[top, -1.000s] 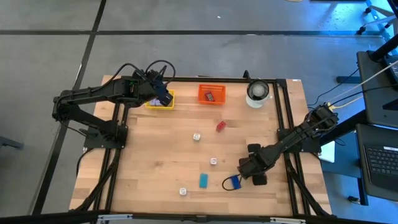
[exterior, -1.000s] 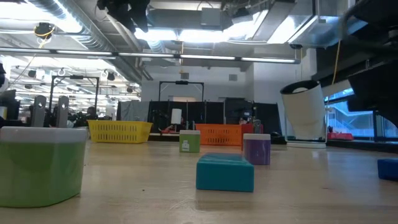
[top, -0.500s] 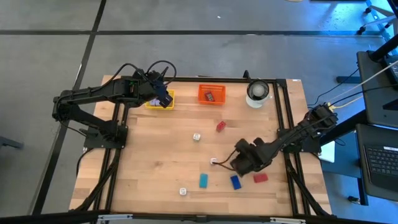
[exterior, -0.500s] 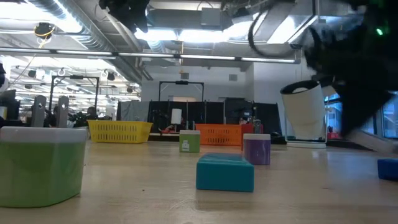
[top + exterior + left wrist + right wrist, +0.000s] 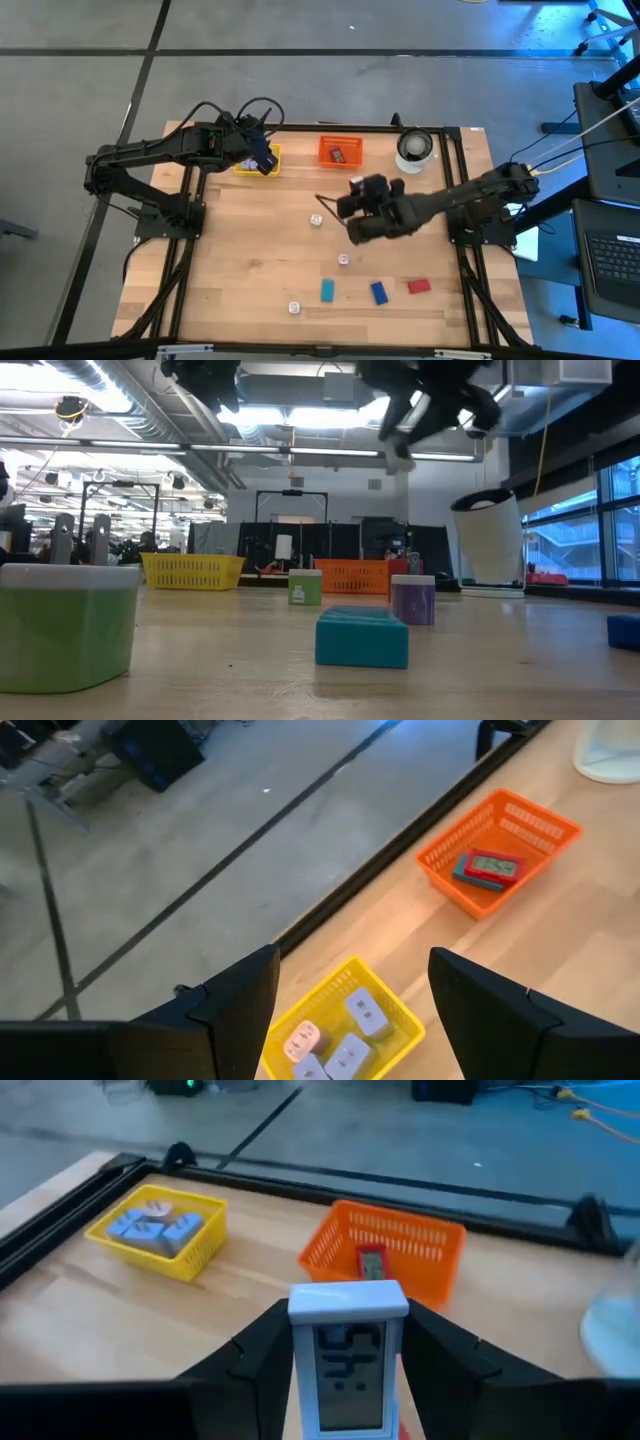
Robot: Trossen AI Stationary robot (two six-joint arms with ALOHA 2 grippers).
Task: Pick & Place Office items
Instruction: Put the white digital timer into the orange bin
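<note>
Task partly done: lilac blocks point(image 5: 340, 1035) lie in yellow tray point(image 5: 258, 160), 2 items in orange tray point(image 5: 340, 151). Right claw point(image 5: 345, 1365) is clenched on white display block point(image 5: 347, 1355) mid-counter point(image 5: 250, 250). Left claw point(image 5: 345, 1010) is spread, empty, above yellow tray. About 6 pieces are left loose.

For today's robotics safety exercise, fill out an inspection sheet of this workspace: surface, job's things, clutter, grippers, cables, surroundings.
Surface: wooden table, black frame rails along its sides.
Job's things: teal block, blue block, red block and three small pale cubes lie loose near the front; pale blocks sit in the yellow tray; a red and a teal piece in the orange tray.
Clutter: white round container at the far edge.
Grippers: left gripper above the yellow tray, jaws open, empty; right gripper mid-table, jaws shut on a small white device with a screen.
Cables: black loops on the left arm.
Surroundings: grey floor, a laptop to the right.
</note>
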